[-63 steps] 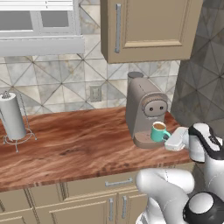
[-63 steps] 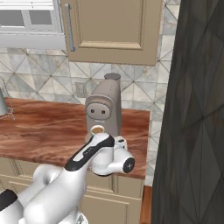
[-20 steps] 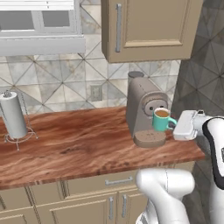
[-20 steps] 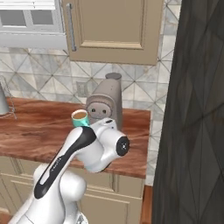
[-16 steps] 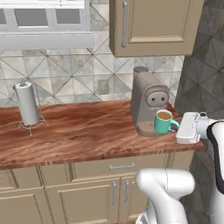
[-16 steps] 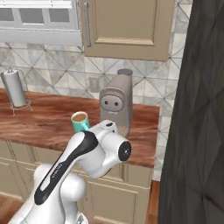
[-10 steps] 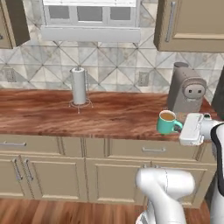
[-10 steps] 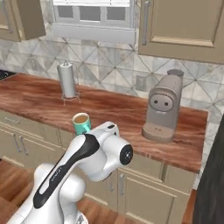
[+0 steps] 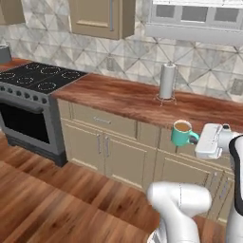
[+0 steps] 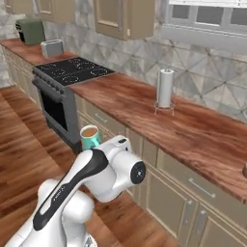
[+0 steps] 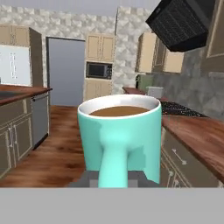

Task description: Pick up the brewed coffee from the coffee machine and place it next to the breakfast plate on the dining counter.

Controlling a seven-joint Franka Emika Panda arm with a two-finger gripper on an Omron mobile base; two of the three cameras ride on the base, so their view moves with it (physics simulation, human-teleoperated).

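The brewed coffee, a teal mug [image 9: 181, 133] with light brown coffee at its brim, hangs upright in the air in front of the base cabinets. My gripper [image 9: 196, 140] is shut on its side handle. In the right base view the mug [image 10: 90, 136] stands just above my white arm. In the hand view the mug [image 11: 119, 135] is close up, handle toward the camera, with my gripper [image 11: 113, 178] around the handle. An end of the dining counter [image 11: 22, 90] lies far off at the left of the hand view. The coffee machine and the breakfast plate are out of view.
A long wood-top wall counter [image 9: 124, 98] carries a paper towel holder [image 9: 166, 81]. A black stove [image 9: 39, 80] stands at its left end, with a toaster [image 10: 52, 47] and a green toaster oven [image 10: 30, 30] beyond. Open wood floor [image 9: 52, 199] lies to the left.
The whole scene has swept right as the base turned: the coffee machine has left both base views and the stove has come in. The mug stays in my shut gripper.
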